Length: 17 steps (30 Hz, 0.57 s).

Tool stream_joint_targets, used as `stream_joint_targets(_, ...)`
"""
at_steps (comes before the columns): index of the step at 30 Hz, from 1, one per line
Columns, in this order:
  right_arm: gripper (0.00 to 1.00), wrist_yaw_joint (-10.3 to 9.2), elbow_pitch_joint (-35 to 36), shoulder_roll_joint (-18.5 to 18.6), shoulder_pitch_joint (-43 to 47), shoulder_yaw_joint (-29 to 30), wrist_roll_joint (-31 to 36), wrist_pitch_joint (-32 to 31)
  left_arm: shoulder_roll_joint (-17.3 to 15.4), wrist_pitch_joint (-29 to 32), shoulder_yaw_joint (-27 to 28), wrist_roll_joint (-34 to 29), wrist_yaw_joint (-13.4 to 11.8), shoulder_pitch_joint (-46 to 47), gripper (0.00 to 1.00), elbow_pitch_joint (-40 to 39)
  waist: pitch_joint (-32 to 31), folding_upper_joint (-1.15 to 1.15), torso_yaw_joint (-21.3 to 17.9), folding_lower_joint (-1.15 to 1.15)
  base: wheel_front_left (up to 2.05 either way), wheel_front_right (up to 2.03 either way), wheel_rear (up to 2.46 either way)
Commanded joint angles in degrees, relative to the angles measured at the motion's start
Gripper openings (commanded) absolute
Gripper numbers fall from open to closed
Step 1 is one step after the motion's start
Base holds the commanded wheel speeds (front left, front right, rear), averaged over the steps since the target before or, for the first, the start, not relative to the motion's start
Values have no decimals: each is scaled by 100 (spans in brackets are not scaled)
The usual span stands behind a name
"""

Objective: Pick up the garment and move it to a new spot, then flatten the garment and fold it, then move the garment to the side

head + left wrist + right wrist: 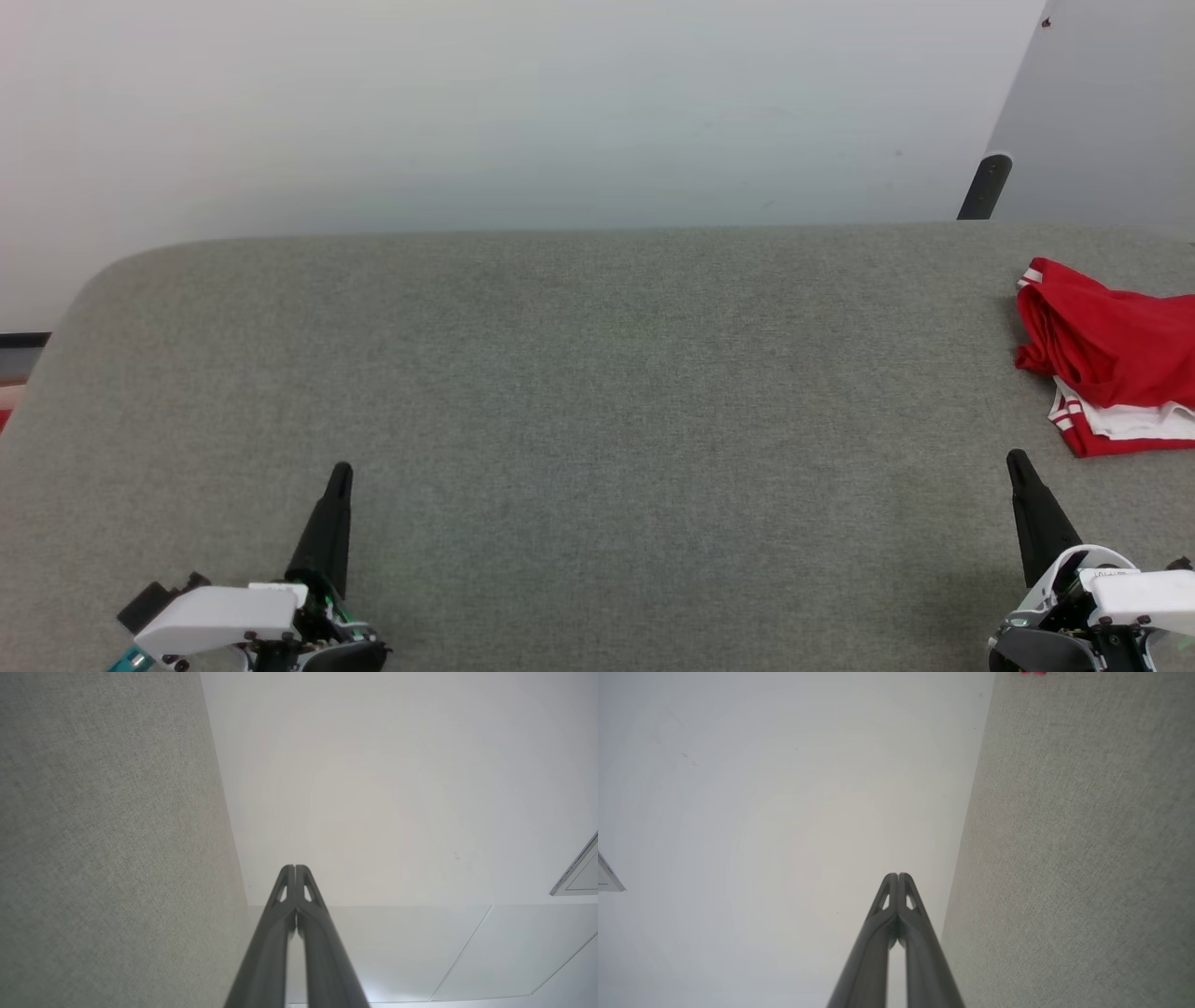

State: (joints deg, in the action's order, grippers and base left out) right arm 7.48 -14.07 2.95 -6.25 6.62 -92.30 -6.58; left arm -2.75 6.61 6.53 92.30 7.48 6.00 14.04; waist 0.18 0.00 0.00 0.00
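The garment (1111, 359) lies bunched at the grey table's (560, 392) far right edge — both the left gripper (341, 471) and right gripper (1016, 459) are clenched, holding nothing, near side.

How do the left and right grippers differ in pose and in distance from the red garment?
In the head view the left gripper sits far from the garment; the right gripper is close below it, not touching. The left gripper tilts rightward toward its tip; the right gripper tilts leftward. Both are shut and empty over the grey fabric surface.
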Motion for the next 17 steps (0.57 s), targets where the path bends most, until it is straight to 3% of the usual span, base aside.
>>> stream_joint_targets(1,0,2,-1,-20,-12,-17,-22,-13,-5,8,10,19,2,53,0,5,0,0,0,0,0,0,0)
stream_joint_targets(17,0,2,-1,-20,-12,-17,-22,-13,-5,7,10,20,2,53,0,5,0,0,0,0,0,0,0)
